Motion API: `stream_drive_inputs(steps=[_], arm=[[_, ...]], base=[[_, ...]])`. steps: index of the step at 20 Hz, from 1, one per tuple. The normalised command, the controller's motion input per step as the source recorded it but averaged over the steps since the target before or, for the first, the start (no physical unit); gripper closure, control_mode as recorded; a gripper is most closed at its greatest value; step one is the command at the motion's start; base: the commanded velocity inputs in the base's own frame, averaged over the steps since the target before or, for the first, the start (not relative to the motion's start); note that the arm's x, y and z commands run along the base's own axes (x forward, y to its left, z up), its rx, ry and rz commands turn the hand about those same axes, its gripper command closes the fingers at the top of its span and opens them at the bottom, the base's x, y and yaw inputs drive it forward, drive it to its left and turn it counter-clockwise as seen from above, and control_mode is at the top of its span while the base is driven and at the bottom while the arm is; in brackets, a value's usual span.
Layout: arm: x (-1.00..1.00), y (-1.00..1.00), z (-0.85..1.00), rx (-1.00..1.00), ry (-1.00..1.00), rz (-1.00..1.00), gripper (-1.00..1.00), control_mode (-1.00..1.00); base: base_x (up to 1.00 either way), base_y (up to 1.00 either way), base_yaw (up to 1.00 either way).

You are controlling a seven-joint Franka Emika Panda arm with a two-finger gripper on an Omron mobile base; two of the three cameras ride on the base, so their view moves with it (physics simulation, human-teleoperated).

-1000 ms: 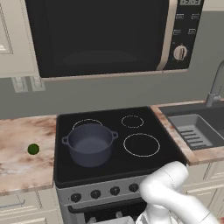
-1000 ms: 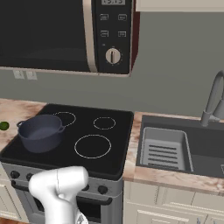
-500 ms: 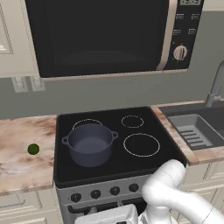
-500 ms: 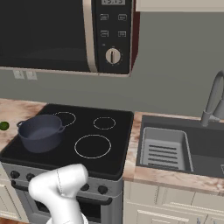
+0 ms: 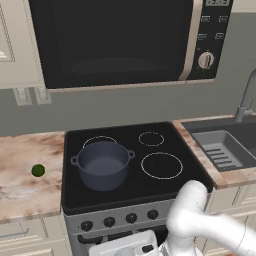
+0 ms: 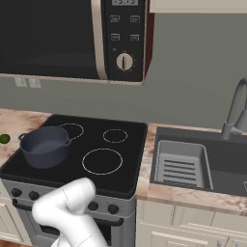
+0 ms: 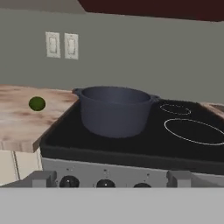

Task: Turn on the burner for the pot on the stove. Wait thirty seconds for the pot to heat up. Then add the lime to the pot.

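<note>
The arm is folded low in front of the stove (image 5: pixel 150 187), and its elbow is seen to have shifted slightly between the earlier base pictures and the present ones; the hand has been brought down to knob level. The base views themselves are unchanged, so the base is judged to be parked.

The gripper (image 7: pixel 111 183) is held spread wide, with nothing between its tips. In the hand view the tips are seen at either side of the knobs (image 7: pixel 105 183), near the steel front but not touching it as far as can be told.

The pot (image 5: pixel 103 164) is placed on the front left ring, upright and without a lid. The lime (image 5: pixel 38 170) is lying on the counter (image 5: pixel 22 187) left of the stove, well apart from the pot.

No knob is seen to be gripped, so the burner is judged not yet switched on. The first step is therefore in hand: the correct knob for the front left ring is still to be selected and turned. Which knob this is cannot be told. The wait and the lime transfer are still outstanding.
</note>
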Motion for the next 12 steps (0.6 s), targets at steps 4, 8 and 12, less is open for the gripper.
stream_drive_inputs(steps=[4,8,12], arm=[[0.11,0.00,-0.32,0.16,-0.04,0.13,-1.00,-1.00],[0.03,0.00,-0.23,0.11,-0.10,0.04,-1.00,-1.00],[0.05,0.00,-0.13,0.10,-0.12,0.00,-1.00,-1.00]], base=[[0.00,0.00,0.00],[0.00,0.00,0.00],[0.00,0.00,0.00]])
